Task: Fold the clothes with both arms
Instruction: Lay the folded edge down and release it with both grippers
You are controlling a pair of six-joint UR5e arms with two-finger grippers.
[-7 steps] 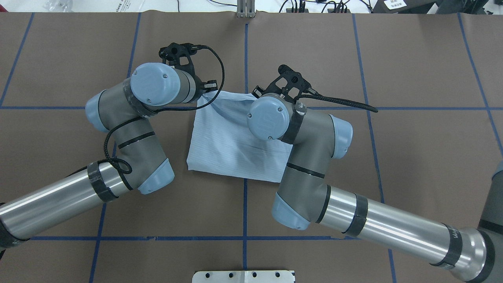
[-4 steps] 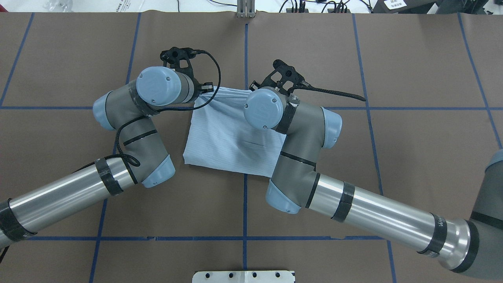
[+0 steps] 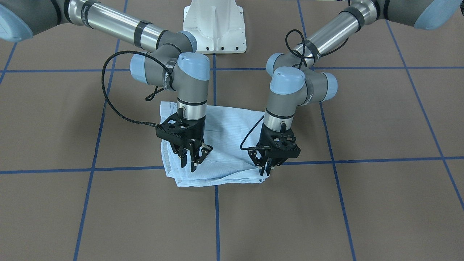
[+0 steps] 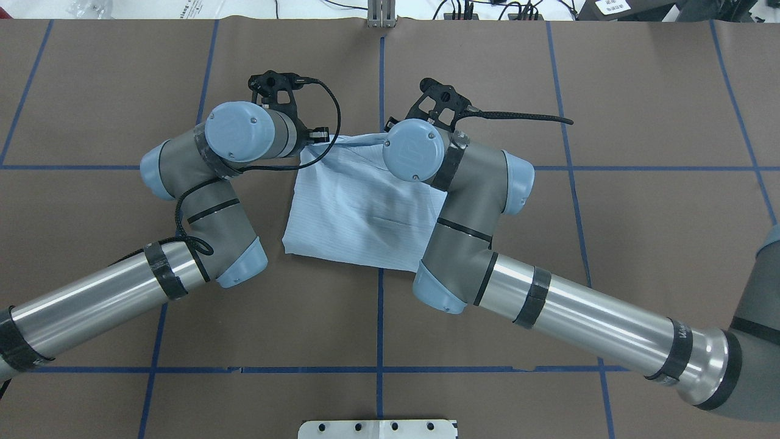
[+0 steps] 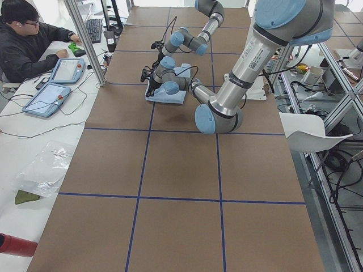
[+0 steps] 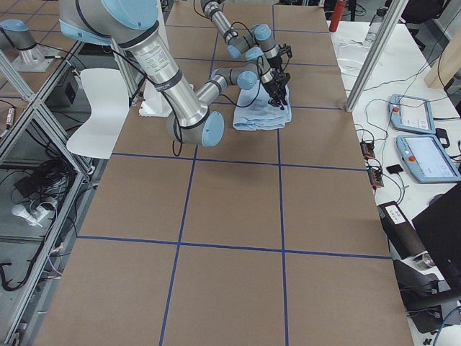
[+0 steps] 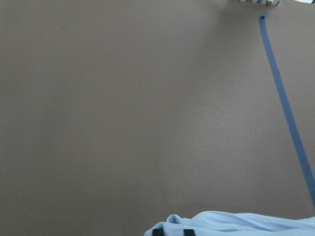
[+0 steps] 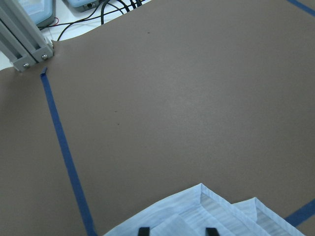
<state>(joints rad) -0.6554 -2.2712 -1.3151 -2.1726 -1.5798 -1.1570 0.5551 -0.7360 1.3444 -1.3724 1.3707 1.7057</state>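
Outward from the base your right gripper (image 3: 194, 159) has travelled, opening over the shirt (image 3: 228, 145)'s far edge. It seems parted just above the cloth; the left gripper (image 3: 266, 168) pinches a corner, jaws narrow. Set that edge down level, both arms together.

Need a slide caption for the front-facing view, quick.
Two-arm fold: left gripper pinches a corner of the folded shirt; right gripper hangs open over its other end.
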